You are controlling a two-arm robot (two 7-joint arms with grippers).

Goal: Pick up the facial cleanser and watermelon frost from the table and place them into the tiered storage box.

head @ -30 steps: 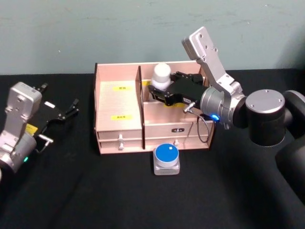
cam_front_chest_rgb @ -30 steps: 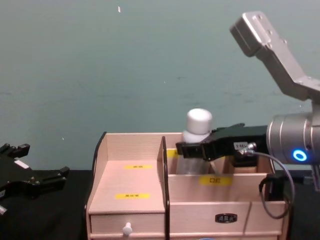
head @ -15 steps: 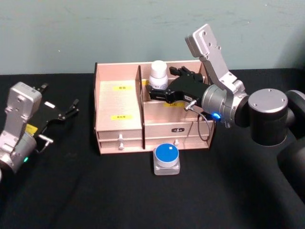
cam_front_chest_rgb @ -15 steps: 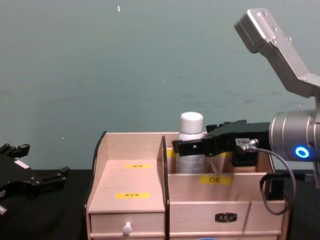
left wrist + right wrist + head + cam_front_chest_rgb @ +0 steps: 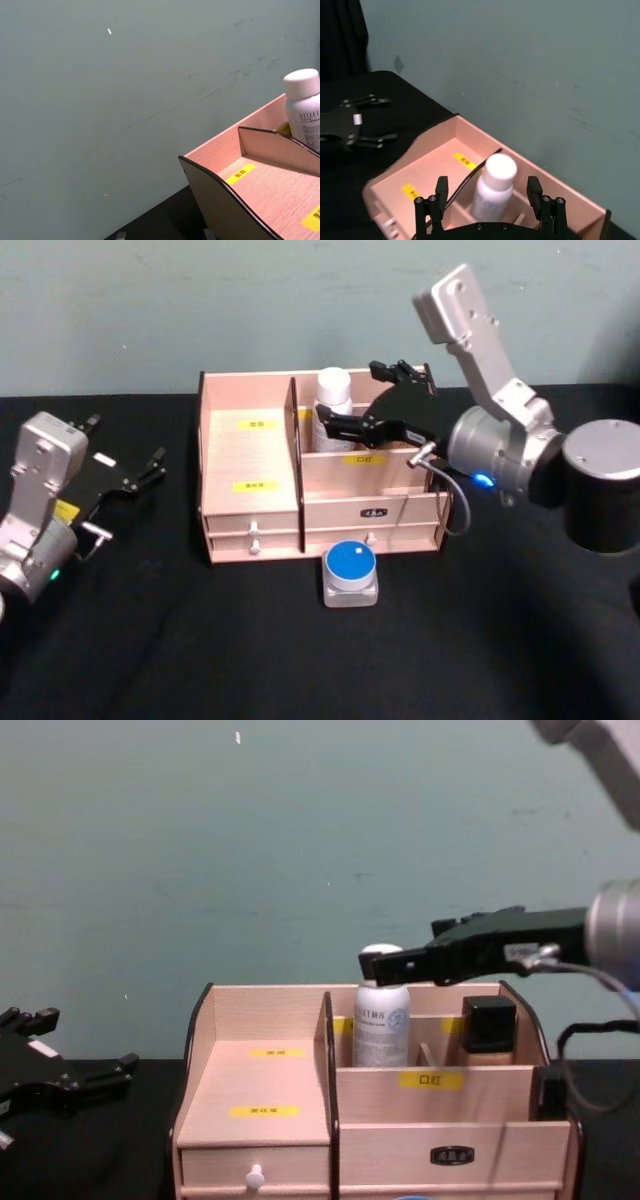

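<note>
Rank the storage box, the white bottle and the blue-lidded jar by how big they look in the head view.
1. tiered storage box
2 and 3, unsure: blue-lidded jar and white bottle look alike. The bottle is partly hidden in the box, and the jar is nearer.

A dull teal-green painted wall (image 5: 200,300) runs behind the whole scene, evenly lit and without strong shadows. Faint dark scuffs (image 5: 225,85) and thin scratches mark its surface, and a small white fleck (image 5: 238,737) sits high on it. Below it, the table (image 5: 200,660) is matte black, and its far edge meets the wall in a straight line. In the right wrist view a black area (image 5: 342,35) borders the wall; what it is cannot be told.
</note>
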